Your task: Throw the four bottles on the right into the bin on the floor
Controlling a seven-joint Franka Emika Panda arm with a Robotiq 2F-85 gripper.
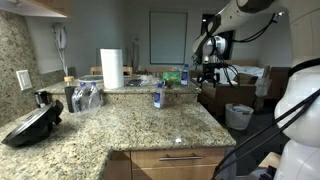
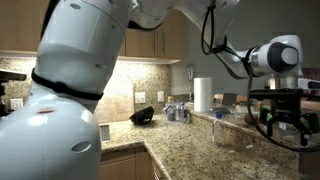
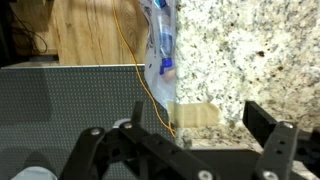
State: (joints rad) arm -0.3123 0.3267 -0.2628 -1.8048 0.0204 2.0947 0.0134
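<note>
In an exterior view a small clear bottle [image 1: 158, 96] with a blue cap stands on the granite counter [image 1: 130, 130]. More small containers [image 1: 176, 77] stand on the raised ledge behind it. My gripper [image 1: 208, 72] hangs open just past the ledge's far end, above the floor side. The pale bin [image 1: 239, 117] stands on the floor below and beyond it. In the wrist view a clear bottle [image 3: 160, 48] with a blue label is at the counter edge, ahead of my open gripper [image 3: 205, 130]. Nothing is between the fingers [image 3: 268, 128].
A white paper-towel roll [image 1: 111, 68] [image 2: 203, 95] stands at the back of the counter. A black appliance [image 1: 32, 125] sits near the wall. The wrist view shows a wooden cabinet side [image 3: 95, 30], an orange cable [image 3: 140, 70], beige tape [image 3: 196, 113] and grey floor [image 3: 60, 100].
</note>
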